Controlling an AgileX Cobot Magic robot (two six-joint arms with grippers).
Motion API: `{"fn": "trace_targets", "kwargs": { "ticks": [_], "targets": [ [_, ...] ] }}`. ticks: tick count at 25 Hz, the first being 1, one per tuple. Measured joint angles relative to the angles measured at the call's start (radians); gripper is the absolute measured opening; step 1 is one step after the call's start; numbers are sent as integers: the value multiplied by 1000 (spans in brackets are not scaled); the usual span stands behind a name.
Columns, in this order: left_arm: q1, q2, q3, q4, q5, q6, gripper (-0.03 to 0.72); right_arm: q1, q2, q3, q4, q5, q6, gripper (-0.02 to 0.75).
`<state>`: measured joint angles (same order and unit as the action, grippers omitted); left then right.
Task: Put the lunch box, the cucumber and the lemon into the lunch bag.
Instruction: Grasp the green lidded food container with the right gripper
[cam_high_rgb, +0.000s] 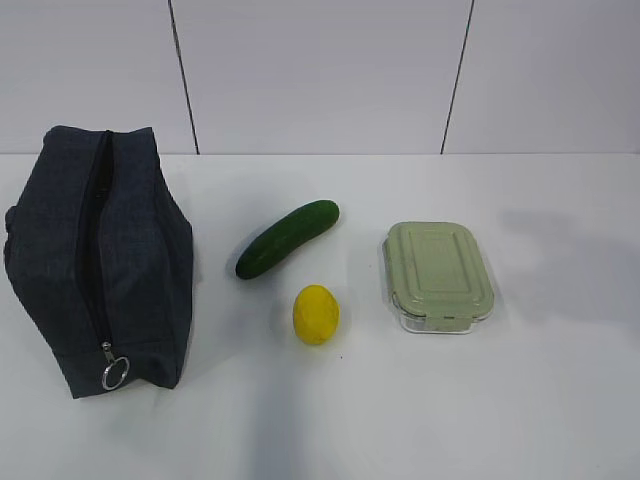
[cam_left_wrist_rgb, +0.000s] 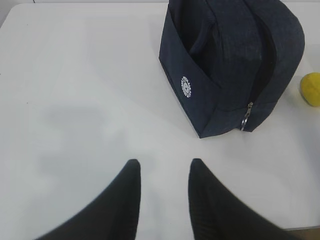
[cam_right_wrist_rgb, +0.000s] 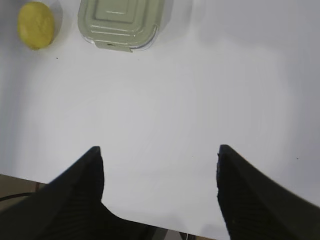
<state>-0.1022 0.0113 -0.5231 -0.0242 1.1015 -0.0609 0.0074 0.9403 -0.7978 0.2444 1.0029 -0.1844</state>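
Observation:
The navy lunch bag (cam_high_rgb: 95, 255) lies at the left of the white table, zipper open, its silver ring pull (cam_high_rgb: 114, 374) at the near end. To its right lie the dark green cucumber (cam_high_rgb: 288, 238), the yellow lemon (cam_high_rgb: 316, 314) and the lunch box (cam_high_rgb: 438, 275) with its sage-green lid. Neither arm shows in the exterior view. My left gripper (cam_left_wrist_rgb: 165, 165) hangs open over bare table, short of the lunch bag (cam_left_wrist_rgb: 230, 60), with the lemon (cam_left_wrist_rgb: 311, 89) at the right edge. My right gripper (cam_right_wrist_rgb: 159, 150) stands wide open and empty, well short of the lunch box (cam_right_wrist_rgb: 120, 22) and lemon (cam_right_wrist_rgb: 35, 25).
A white panelled wall (cam_high_rgb: 320, 70) closes the back of the table. The table's near edge (cam_right_wrist_rgb: 150, 222) shows just under my right fingers. White tabletop (cam_high_rgb: 560, 400) stretches right of the lunch box and in front of the objects.

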Motion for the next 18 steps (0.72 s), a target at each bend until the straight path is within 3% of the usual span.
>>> {"fn": "trace_targets", "kwargs": {
  "ticks": [3,11,14,18],
  "targets": [
    [0,0,0,0,0,0,235,-69,87,-20,110,-4,-98,536],
    [0,0,0,0,0,0,236,-404,329,-106,529,132,-541,536],
    [0,0,0,0,0,0,235,-445,458,-136,698,187,-707,536],
    [0,0,0,0,0,0,235,-453,613,-179,748,189,-794,536]
  ]
}}
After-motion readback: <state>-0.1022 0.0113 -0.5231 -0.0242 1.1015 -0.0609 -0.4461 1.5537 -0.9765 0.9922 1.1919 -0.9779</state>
